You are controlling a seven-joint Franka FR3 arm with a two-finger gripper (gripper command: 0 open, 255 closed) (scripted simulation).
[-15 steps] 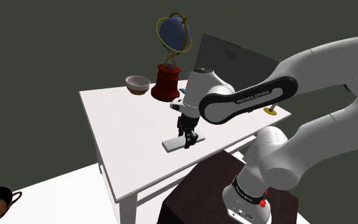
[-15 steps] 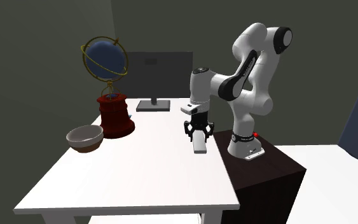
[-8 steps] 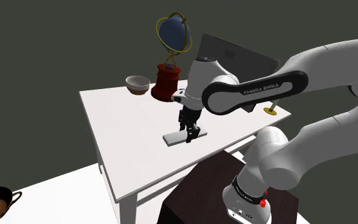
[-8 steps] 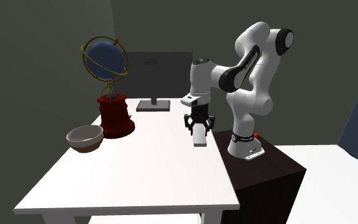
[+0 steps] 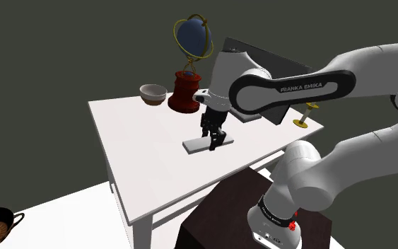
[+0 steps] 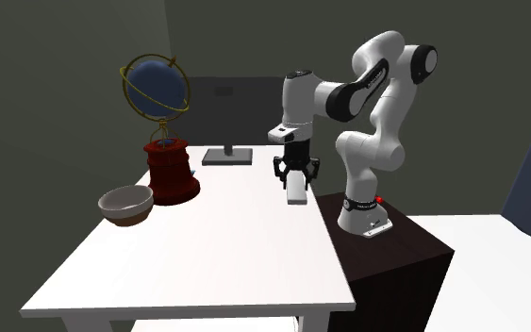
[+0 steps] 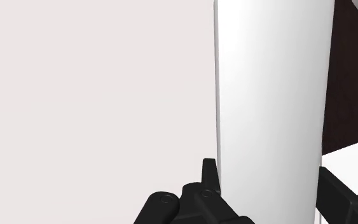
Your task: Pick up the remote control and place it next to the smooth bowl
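**Tool state.** The gripper is closed on the remote control, a plain white slab. In the wrist view the two black fingers press against its long sides, so the gripper is holding the remote control and is neither wide nor empty.

**Location of the task's thing.** The remote control hangs under the gripper over the table, near the edge that borders the dark stand. It appears to be just clear of the surface, though the gap cannot be confirmed. The bowl sits well apart from it, towards the second exterior view's left and just beside the red base of the globe. In the shoulder view the bowl is at the far corner of the table.

**Step in hand.** Judged as the carry. The grasp is made and the placing is not yet done.

**Next move.** It calls for a level traverse across the bare tabletop towards the bowl, with enough height to avoid dragging the slab. The approach should come in on the bowl's open side — the globe crowds the other side. The remote should be lowered flat, near the bowl without striking it, and released only once it rests on the table
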